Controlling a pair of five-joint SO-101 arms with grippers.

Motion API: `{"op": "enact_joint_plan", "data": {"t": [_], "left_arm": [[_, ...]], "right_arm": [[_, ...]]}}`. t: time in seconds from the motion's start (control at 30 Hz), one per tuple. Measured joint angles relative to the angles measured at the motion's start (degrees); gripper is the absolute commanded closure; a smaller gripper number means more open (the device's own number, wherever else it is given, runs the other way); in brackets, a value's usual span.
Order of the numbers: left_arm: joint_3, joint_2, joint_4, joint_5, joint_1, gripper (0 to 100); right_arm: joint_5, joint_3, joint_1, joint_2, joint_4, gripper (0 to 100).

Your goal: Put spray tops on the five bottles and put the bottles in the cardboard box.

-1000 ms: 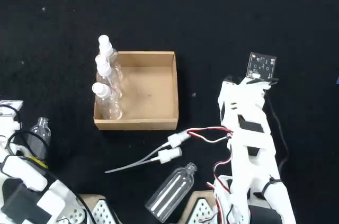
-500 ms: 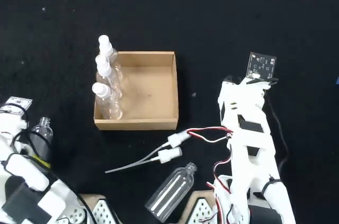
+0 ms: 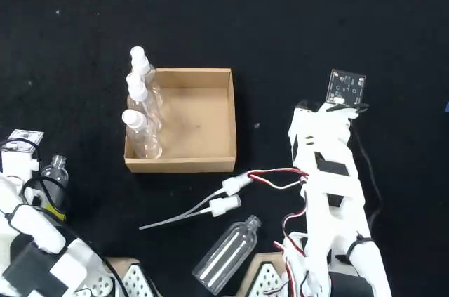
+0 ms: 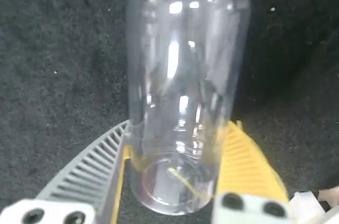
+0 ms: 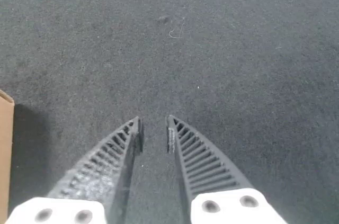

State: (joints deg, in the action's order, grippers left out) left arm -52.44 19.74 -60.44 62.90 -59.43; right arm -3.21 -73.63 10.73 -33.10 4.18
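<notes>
Left wrist view: left gripper [image 4: 175,152] clamped low on a bottle [image 4: 185,60], likely light and slick; right gripper [image 5: 153,128] slightly apart.

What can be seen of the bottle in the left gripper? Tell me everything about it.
The bottle is clear plastic, round-shouldered, apparently empty, with a bare neck and no spray top. It lies on its side at the left of the table, apart from the cardboard box. The left gripper clamps it near its base: a grey ribbed finger on one side, a yellow finger on the other, both touching its wall.
</notes>
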Motion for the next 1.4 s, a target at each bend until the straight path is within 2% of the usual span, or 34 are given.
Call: {"op": "enact_joint_plan", "data": {"t": [0.03, 0.23, 0.37, 0.47, 0.63, 0.77, 0.87, 0.97, 1.03, 1.13, 1.23, 1.33, 1.4], "left_arm": [[0.0, 0.0, 0.0, -0.2, 0.0, 94], [0.0, 2.3, -2.4, -7.7, 1.8, 97], [0.2, 10.0, -9.9, -16.2, 8.0, 97], [0.1, 18.3, -11.7, -25.1, 14.9, 97], [-6.4, 30.6, -3.4, -40.7, 20.8, 97], [-10.0, 32.9, 2.8, -47.8, 22.1, 97], [-10.5, 33.1, 4.1, -51.7, 22.5, 97], [-11.4, 33.3, 5.2, -57.1, 22.5, 97], [-13.1, 33.4, 6.7, -59.9, 22.5, 97], [-17.0, 33.7, 10.8, -60.3, 22.5, 97], [-19.3, 33.7, 13.4, -60.3, 22.5, 97], [-20.3, 33.7, 13.9, -60.3, 22.5, 97], [-20.3, 33.7, 14.1, -60.3, 22.5, 97]], "right_arm": [[0.0, 0.0, 0.0, 0.0, 0.0, 93.9], [0.0, 0.0, 0.0, 0.0, 0.0, 93.9], [0.0, 0.0, 0.0, 0.0, 0.0, 93.9], [0.0, 0.0, 0.0, 0.0, 1.0, 93.9], [0.0, 3.9, 0.0, 0.0, 10.1, 93.9], [3.5, 12.0, -1.1, 0.0, 22.9, 93.8], [10.3, 19.2, -3.0, 0.0, 34.5, 93.7], [20.6, 24.4, -5.5, 0.0, 47.2, 93.7], [30.1, 25.4, -7.2, 0.0, 55.2, 93.7], [47.3, 25.5, -9.8, 0.0, 65.0, 93.6], [63.1, 25.5, -10.5, 0.0, 70.2, 87.1], [68.0, 25.4, -11.3, 0.0, 70.5, 78.6], [69.0, 24.4, -13.2, 0.0, 70.5, 77.6]]}}
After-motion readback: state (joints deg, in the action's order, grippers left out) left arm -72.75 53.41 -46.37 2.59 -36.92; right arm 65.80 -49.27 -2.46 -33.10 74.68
